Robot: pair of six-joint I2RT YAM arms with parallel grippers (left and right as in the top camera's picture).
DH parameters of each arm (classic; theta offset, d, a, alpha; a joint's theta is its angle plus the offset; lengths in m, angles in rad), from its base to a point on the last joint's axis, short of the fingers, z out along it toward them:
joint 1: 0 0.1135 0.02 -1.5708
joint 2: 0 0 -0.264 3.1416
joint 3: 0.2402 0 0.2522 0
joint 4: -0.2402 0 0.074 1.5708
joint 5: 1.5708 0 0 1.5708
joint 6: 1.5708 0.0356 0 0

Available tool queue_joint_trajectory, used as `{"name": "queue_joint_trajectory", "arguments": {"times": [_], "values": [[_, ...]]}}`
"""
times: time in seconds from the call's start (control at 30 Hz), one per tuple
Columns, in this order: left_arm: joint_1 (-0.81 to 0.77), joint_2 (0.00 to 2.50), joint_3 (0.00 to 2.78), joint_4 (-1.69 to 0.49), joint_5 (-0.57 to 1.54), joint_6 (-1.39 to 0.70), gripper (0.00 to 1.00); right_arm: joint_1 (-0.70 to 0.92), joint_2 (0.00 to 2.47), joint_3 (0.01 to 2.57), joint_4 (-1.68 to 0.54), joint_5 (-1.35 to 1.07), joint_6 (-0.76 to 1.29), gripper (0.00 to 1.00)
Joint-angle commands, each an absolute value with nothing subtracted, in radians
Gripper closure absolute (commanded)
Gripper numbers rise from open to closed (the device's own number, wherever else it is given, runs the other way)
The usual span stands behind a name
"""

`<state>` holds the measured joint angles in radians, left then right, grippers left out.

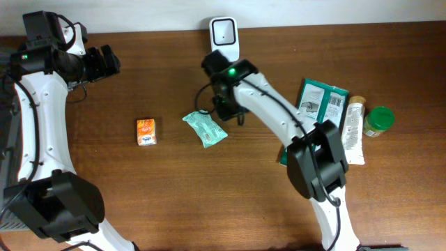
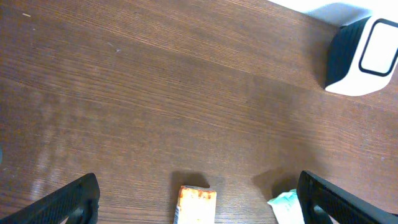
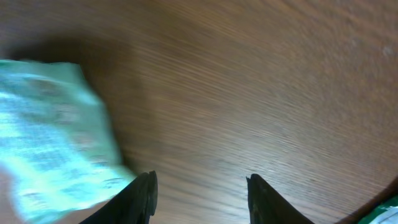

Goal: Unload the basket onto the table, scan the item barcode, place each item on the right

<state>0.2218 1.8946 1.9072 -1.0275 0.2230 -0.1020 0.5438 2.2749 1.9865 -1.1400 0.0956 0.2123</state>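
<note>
Two fingers of the right gripper [image 3: 200, 179] stand apart over bare table [image 3: 280, 93], holding nothing. Best to shift it sideways until the packet [image 1: 205, 130] sits between them, then close on its middle. The packet lies flat in front of the scanner [image 1: 224, 33] — long axis slanting across the scanner's face. The left gripper [image 1: 110, 61] hangs wide open, well off.

**Other goods on a wooden table**

A small orange box [image 1: 146, 132] is seen lying flat on the dark brown wooden table [image 1: 209, 209], left of centre in the overhead frame. Three goods are grouped at the right side. A dark green pouch [image 1: 317, 97] with a white label is flanked by a pale tube [image 1: 354, 136]. A green-lidded jar [image 1: 380, 120] is placed just right of the tube.
</note>
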Motion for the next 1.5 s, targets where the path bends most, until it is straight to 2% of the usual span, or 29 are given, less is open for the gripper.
{"name": "queue_joint_trajectory", "arguments": {"times": [0.0,0.2,0.7,0.97,1.07,1.13,1.3,1.47], "values": [[0.222,1.903,1.899,-1.019,0.212,-0.108,0.01,0.548,2.281,1.908,-1.116,0.039,0.213,0.55],[0.223,1.903,1.899,-1.018,0.212,-0.108,0.01,0.593,2.281,1.816,-1.051,-0.054,0.187,0.55],[0.223,1.903,1.899,-1.015,0.212,-0.108,0.01,0.758,2.278,1.879,-0.963,-0.286,0.142,0.55],[0.222,1.903,1.899,-1.015,0.212,-0.108,0.01,0.645,2.267,2.065,-1.018,-0.238,-0.078,0.54],[0.222,1.903,1.898,-1.015,0.212,-0.108,0.01,0.584,2.281,2.064,-0.979,-0.253,-0.224,0.40],[0.222,1.903,1.898,-1.015,0.213,-0.108,0.01,0.541,2.308,2.063,-0.975,-0.356,-0.368,0.38],[0.222,1.903,1.898,-1.015,0.213,-0.108,0.01,0.458,2.384,2.063,-0.965,-0.642,-0.498,0.38],[0.222,1.903,1.899,-1.015,0.213,-0.108,0.01,0.452,2.449,2.063,-0.916,-0.783,-0.500,0.37]]}}
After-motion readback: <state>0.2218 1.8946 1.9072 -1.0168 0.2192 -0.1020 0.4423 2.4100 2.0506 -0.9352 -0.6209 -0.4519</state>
